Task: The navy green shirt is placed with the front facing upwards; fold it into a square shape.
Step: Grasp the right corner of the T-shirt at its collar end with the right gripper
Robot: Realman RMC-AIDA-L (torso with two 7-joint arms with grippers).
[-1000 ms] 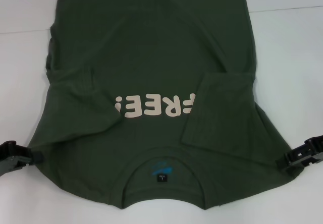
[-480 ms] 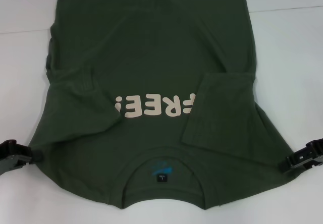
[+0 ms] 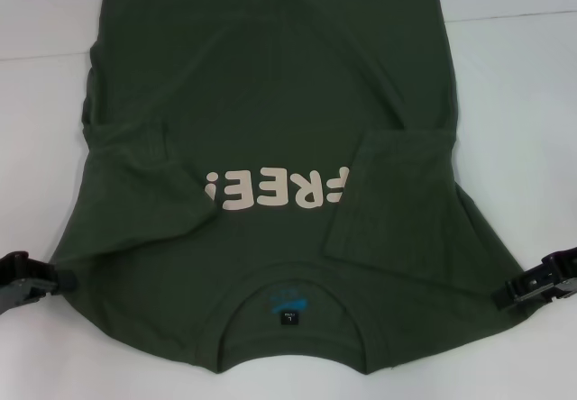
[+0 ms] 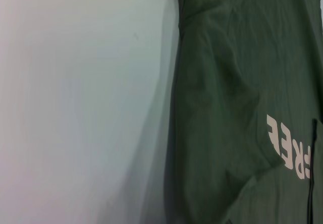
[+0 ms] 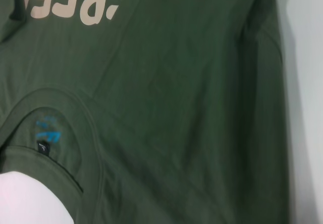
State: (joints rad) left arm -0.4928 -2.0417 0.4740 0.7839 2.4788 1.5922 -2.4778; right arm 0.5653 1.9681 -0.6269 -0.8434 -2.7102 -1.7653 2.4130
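The navy green shirt lies flat on the white table, front up, with its collar nearest me. Cream "FREE!" lettering crosses the chest, and a black label and blue print show inside the collar. Both short sleeves are folded inward over the body; the right one covers the end of the lettering. My left gripper sits at the shirt's left shoulder edge, low on the table. My right gripper sits at the right shoulder edge. The wrist views show the shirt but neither gripper.
Bare white table surface lies on both sides of the shirt. A seam in the table covering runs across at the back right. The shirt's lower hem runs out of the head view at the far end.
My right gripper has dropped slightly at the shirt's right shoulder edge. The left gripper and the shirt have barely moved.
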